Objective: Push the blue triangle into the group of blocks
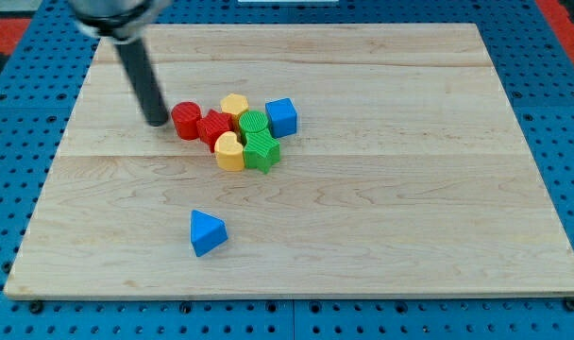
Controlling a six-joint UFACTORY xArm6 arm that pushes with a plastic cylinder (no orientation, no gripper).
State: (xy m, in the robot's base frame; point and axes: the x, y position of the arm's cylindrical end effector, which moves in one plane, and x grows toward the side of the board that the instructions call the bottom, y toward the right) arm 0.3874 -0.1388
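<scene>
Approach stage: blue triangle [207,232] lies alone on worktop [438,227], well below the group
No claw exists; my tip [157,121] sits just left of red cylinder [185,121], and must circle beneath the triangle to push upward

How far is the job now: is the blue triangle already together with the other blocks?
Not yet. Done: nothing visible; the blue triangle block lies alone toward the view's bottom, apart from the group. In hand: my tip stands just left of the red cylinder block at the group's left edge. Left: go below the triangle and push it upward into the group.
</scene>
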